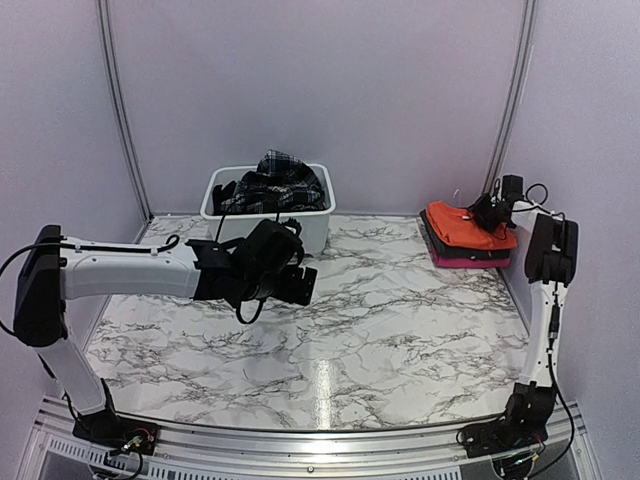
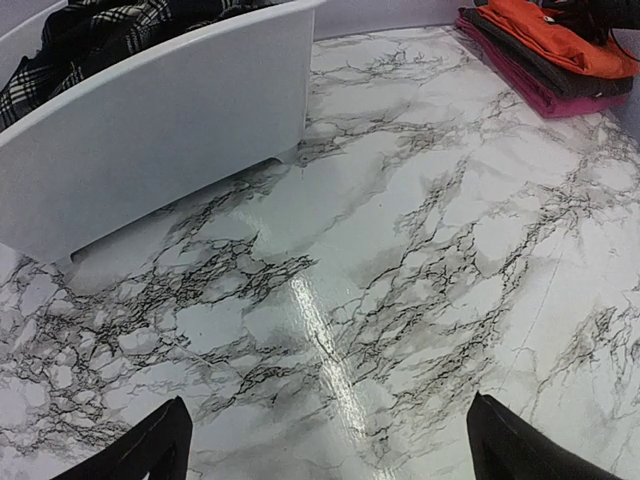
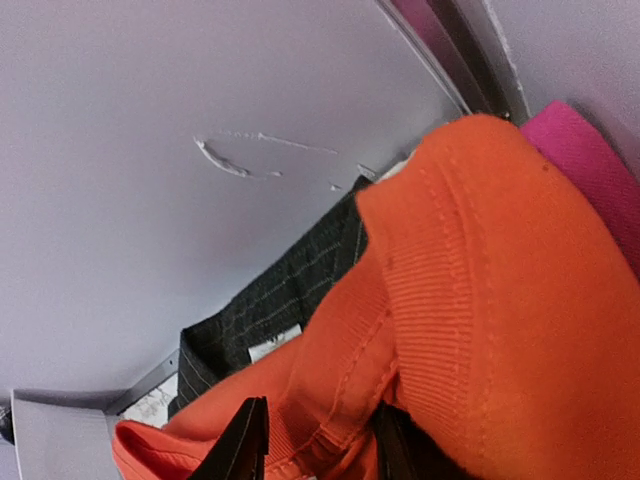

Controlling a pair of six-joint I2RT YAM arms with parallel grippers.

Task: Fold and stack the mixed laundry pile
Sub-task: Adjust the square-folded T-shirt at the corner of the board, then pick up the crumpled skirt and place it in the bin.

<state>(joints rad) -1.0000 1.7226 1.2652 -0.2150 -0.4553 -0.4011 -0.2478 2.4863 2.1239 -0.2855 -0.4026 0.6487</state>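
The bright orange T-shirt [image 1: 462,225] lies on top of a folded stack at the back right, over a dark grey pinstriped cloth [image 3: 280,290] and a pink piece [image 3: 580,150]. My right gripper [image 1: 487,212] sits at the stack's far end. In the right wrist view the right gripper [image 3: 318,440] is part open around a ridge of the orange shirt [image 3: 480,300] near its ribbed collar. The plaid skirt [image 1: 280,175] is heaped in the white tub [image 1: 310,228]. My left gripper [image 1: 300,285] hovers just in front of the tub, and the left wrist view shows the left gripper [image 2: 328,420] wide open over bare marble.
The tub [image 2: 170,130] stands at the back centre with dark garments under the plaid skirt [image 2: 60,50]. The stack [image 2: 545,35] rests against the right wall, close to the back corner. The marble tabletop [image 1: 380,320] stretches between the arms.
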